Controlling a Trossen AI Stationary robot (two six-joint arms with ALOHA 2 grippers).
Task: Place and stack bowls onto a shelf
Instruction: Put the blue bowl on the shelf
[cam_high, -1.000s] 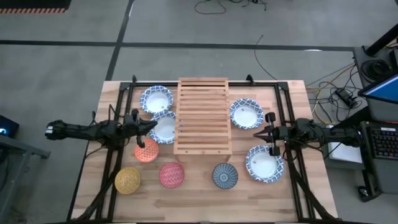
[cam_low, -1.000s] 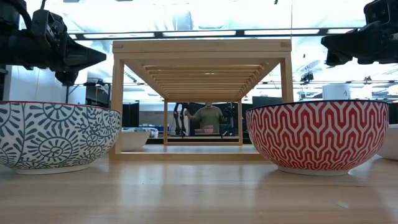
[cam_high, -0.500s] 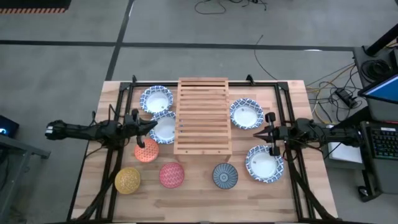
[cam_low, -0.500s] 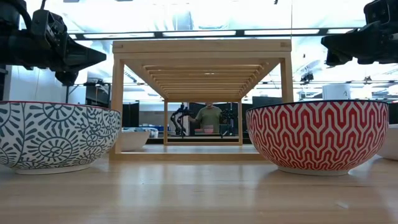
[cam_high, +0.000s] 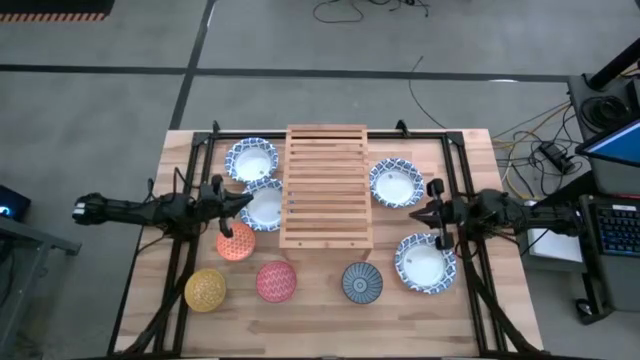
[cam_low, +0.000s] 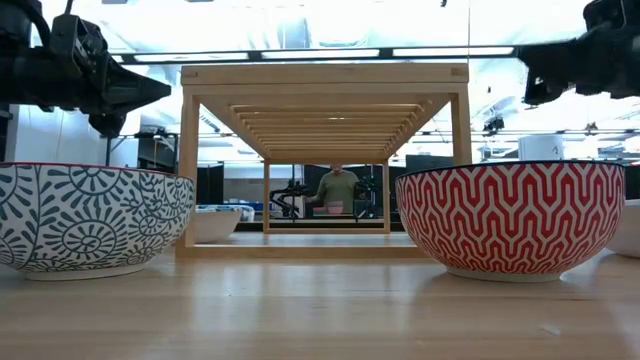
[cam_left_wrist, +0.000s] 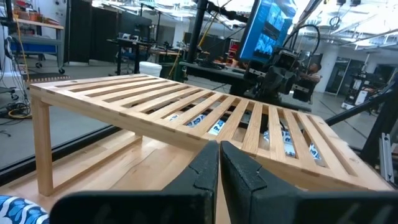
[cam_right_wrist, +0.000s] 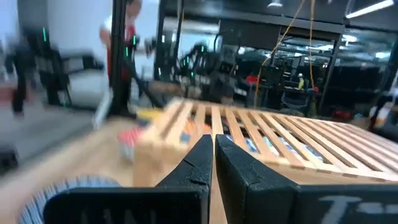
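Note:
The slatted wooden shelf stands on its legs in the middle of the table, with open room beneath it. Four wide blue-rimmed bowls rest on the table: two left of the shelf and two right of it. The orange bowl, yellow bowl, red bowl and blue-grey bowl sit nearer the front. My left gripper hovers shut over the nearer left wide bowl. My right gripper is shut and hovers between the two right wide bowls.
Black frame rails run along the table on both sides of the bowls. In the low view the red bowl and blue-grey bowl stand close in front. A person stands far behind the table.
My right arm has started to move: it shows blurred and slightly higher in the low view, and its wrist has shifted a little in the high view. Both grippers stay shut. No bowl has moved.

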